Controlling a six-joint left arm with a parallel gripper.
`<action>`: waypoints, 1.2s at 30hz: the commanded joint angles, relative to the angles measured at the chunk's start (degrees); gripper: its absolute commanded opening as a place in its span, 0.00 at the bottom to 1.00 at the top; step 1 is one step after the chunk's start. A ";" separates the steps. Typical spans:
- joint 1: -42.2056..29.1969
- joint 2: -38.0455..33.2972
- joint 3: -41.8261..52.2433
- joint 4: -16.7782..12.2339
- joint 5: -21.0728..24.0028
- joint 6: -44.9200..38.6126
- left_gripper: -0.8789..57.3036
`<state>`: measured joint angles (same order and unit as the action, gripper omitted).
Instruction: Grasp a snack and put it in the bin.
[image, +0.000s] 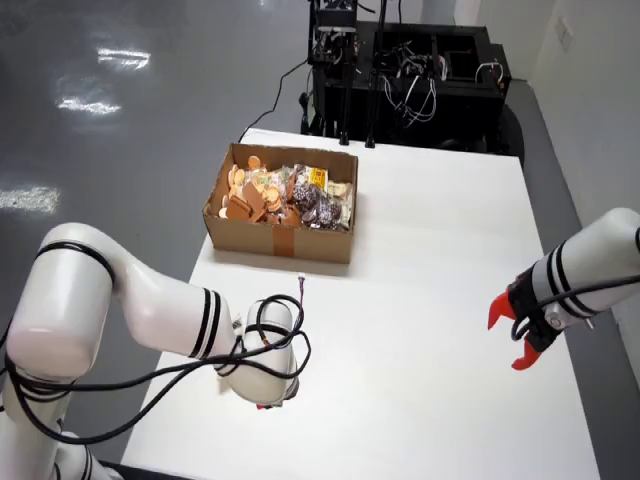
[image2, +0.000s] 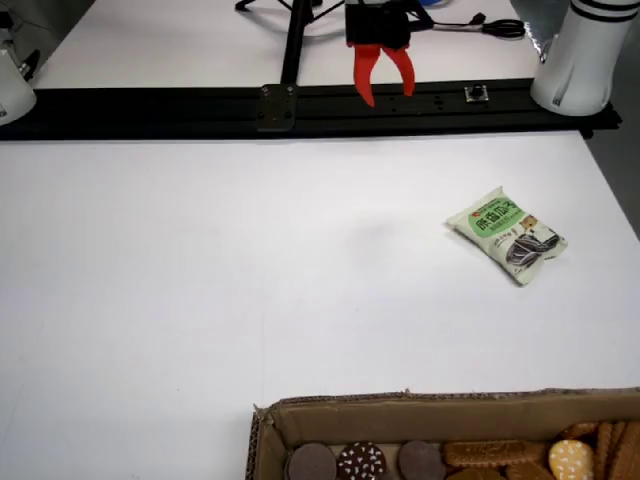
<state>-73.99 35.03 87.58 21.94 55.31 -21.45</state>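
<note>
lying flat on the white table (image2: 200, 280), the green snack packet (image2: 506, 235) sits well apart from the red-fingered gripper (image2: 383, 88), whose jaws stand apart and empty; the cardboard box (image2: 400, 415) is nearer the camera than the packet.

White black-banded arm (image: 590, 262), red jaws.

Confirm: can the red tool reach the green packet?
Probably yes. The packet lies alone on the bare table, nothing touching it. The tool hangs open above the rail, with no obstacle between.
</note>
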 joint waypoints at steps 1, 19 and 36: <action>1.45 0.19 0.10 -0.23 -1.68 -0.50 0.60; 8.15 4.24 0.22 0.07 -9.95 -4.27 0.68; 18.69 8.21 0.80 5.39 -5.56 -4.89 0.81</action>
<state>-56.83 43.48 88.30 26.84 48.73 -26.53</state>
